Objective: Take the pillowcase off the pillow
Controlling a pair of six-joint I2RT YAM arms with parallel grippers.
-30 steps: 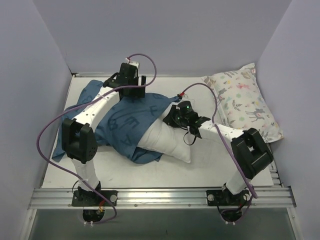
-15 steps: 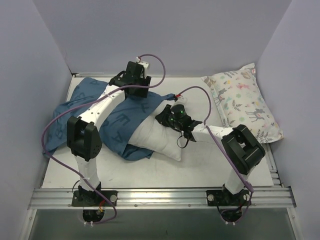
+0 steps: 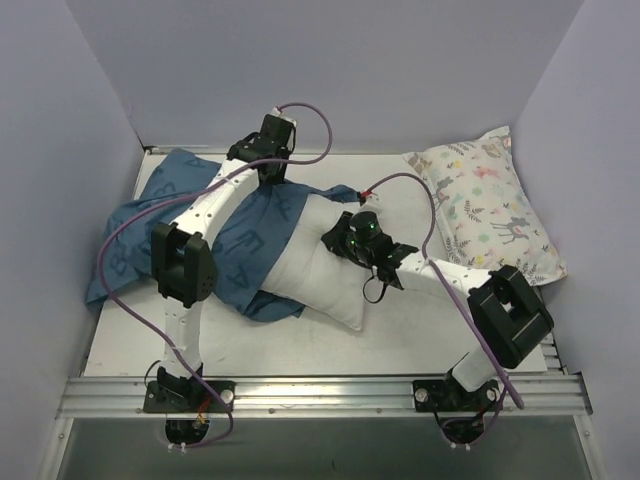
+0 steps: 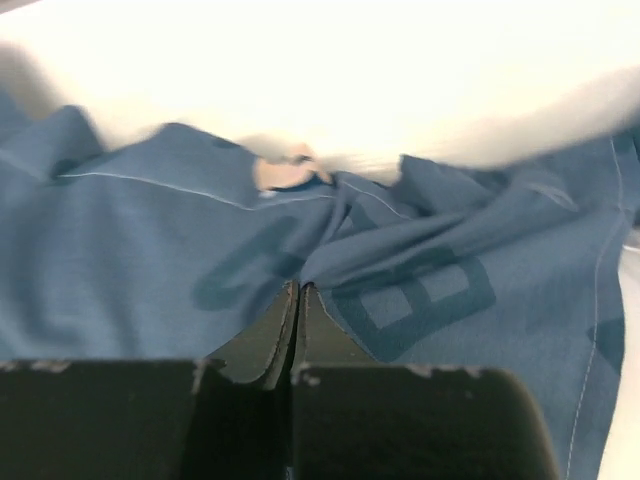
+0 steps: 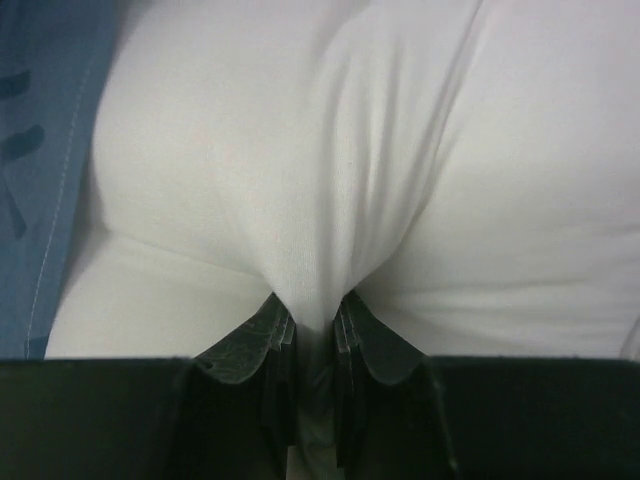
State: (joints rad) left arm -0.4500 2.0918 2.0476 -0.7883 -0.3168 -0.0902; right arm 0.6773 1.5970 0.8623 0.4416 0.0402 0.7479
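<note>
The teal-blue lettered pillowcase (image 3: 130, 240) lies spread over the left half of the table, still covering the left end of the plump white pillow (image 3: 315, 270). My left gripper (image 3: 272, 170) is at the case's far edge. In the left wrist view its jaws (image 4: 298, 288) are pressed together on a fold of the pillowcase (image 4: 150, 250). My right gripper (image 3: 342, 240) sits on the bare part of the pillow. In the right wrist view it (image 5: 312, 310) is shut on a pinch of the white pillow (image 5: 300, 150), with the pillowcase (image 5: 40, 150) edge at the left.
A smaller white pillow with a pastel animal print (image 3: 490, 205) leans at the back right. Lilac walls (image 3: 60, 150) close in the left, back and right sides. A metal rail (image 3: 320, 395) runs along the near edge, and purple cables loop over both arms.
My left gripper went from open to shut on the pillowcase's far edge. The case has slid left, baring more of the white pillow. The right gripper kept its pinch.
</note>
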